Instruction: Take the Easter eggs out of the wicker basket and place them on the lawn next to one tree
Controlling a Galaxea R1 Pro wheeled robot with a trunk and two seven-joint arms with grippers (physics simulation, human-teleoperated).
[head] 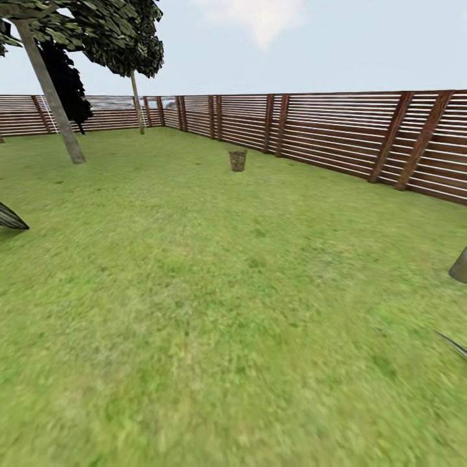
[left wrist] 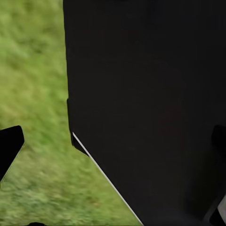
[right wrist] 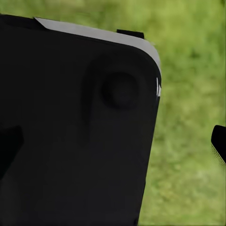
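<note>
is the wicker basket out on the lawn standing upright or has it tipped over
Upright. In the head view the wicker basket stands on the lawn near the fence, rim on top. It is too far to tell what is inside.

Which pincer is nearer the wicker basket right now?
Neither, clearly. The wicker basket stands far off on the lawn, roughly straight ahead. The left pincer and right pincer both hang by the robot's dark body, well short of it.

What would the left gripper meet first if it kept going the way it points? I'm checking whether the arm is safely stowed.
Probably the black robot body panel close ahead, with lawn beside it; depth is unclear.
</note>
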